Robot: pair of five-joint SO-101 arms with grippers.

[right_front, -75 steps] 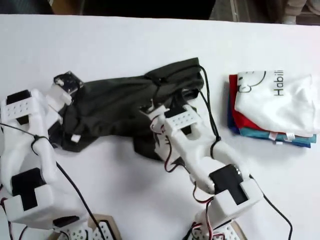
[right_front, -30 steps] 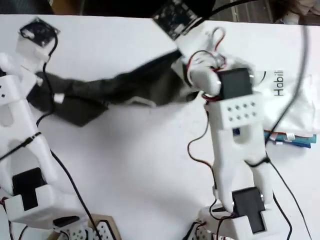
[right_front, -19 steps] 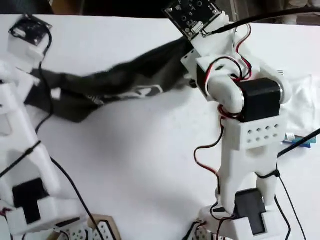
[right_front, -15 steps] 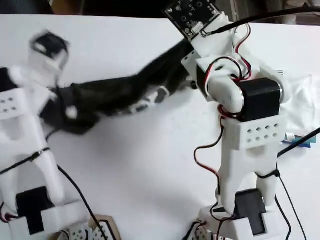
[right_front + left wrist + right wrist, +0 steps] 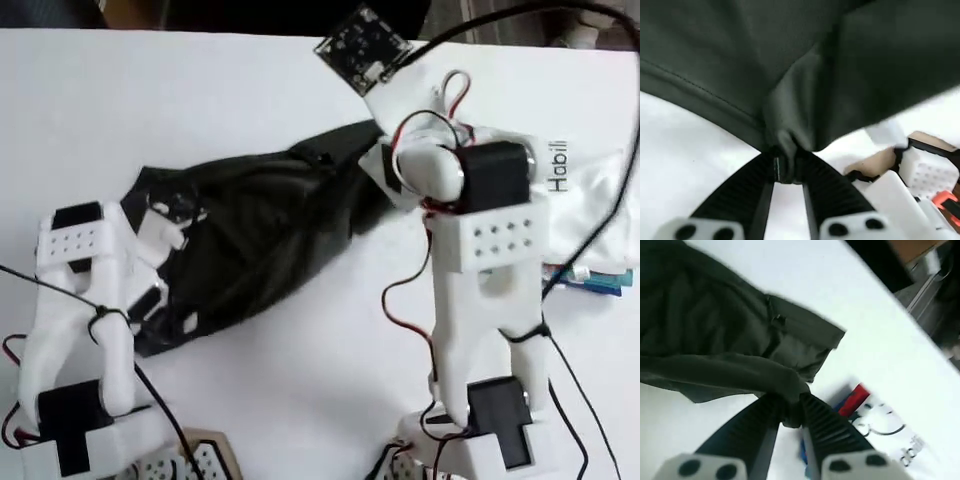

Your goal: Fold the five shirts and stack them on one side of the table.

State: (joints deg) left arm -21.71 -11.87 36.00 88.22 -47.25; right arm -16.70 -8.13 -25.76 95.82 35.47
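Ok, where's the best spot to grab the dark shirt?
Probably at two opposite edges, where the cloth bunches into a thin fold. The left end effector pinches the dark shirt at one end, the right end effector the other, each low over the table.

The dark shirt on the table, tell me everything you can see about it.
The dark shirt is soft, greenish-black cloth with stitched hems, crumpled and unfolded. It stretches slantwise over the white table. The left gripper is shut on a bunch at one end, the right gripper on a fold at the other, near the stack of folded shirts.
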